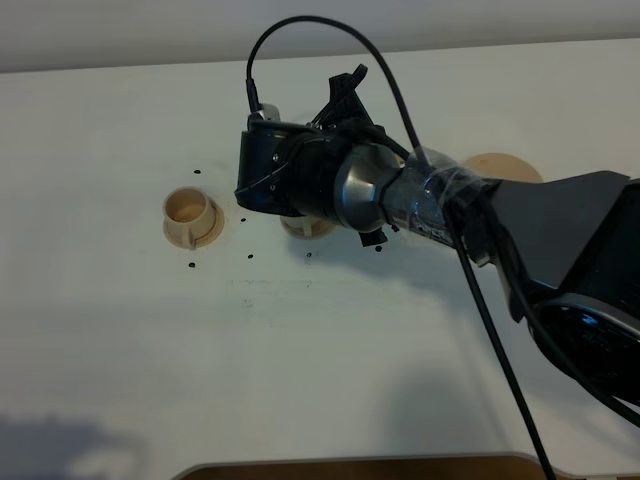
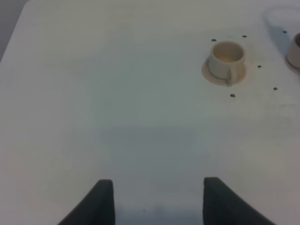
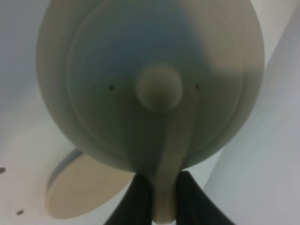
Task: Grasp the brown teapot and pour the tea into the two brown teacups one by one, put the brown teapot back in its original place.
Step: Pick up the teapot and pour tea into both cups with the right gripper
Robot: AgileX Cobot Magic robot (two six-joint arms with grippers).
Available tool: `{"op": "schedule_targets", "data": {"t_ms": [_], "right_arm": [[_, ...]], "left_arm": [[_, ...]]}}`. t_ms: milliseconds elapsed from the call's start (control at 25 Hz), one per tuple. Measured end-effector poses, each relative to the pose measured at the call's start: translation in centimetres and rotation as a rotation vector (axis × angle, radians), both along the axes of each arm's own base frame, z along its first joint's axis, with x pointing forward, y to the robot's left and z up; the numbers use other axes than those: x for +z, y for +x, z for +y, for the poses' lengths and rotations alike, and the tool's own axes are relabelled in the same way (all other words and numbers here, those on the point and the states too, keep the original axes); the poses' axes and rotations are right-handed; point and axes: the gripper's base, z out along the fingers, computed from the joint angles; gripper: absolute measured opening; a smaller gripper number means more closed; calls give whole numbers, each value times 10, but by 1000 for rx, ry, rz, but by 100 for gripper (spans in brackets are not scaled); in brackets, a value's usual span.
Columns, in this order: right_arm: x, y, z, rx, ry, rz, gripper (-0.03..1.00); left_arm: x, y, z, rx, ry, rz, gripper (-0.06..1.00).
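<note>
Right gripper (image 3: 164, 199): clenched on the loop handle (image 3: 165, 154) of the teapot (image 3: 93, 93), one dark finger on each side of the handle

Teapot: held up in the air over the table (image 1: 120, 350), seen in the right wrist view from the side of its lid (image 3: 117, 56), with the round knob (image 3: 159, 88) in the middle and two small holes beside it. In the high view not visible, hidden by the right arm (image 1: 400, 195), which reaches from the near right across the middle

Below the teapot in the right wrist view: a flat tan disc (image 3: 77, 190) lying on the table; cannot tell which saucer

Left cup (image 1: 189, 209): upright on its small saucer at the far left of the middle, with black dots (image 1: 191, 265) marked around, well apart from the arm

Second cup (image 1: 302, 228): to the right of the first, mostly covered by the wrist of the right arm, only a tan edge visible

Big saucer (image 1: 503, 164): on the far right, partly behind the arm, nothing on the visible part

Left gripper (image 2: 157, 204): released, jaws wide apart, nothing between, hanging over bare table, near and to the left of the left cup
</note>
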Motion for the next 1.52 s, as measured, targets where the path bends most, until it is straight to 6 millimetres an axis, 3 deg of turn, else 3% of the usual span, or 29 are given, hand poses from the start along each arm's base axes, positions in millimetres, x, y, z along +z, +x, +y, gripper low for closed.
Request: {"op": "schedule_targets", "data": {"t_ms": [1520], "right_arm": [[5,8,-2,164,-189,-7,12]], "left_arm": [[0,0,0,0,0,0,46]]}}
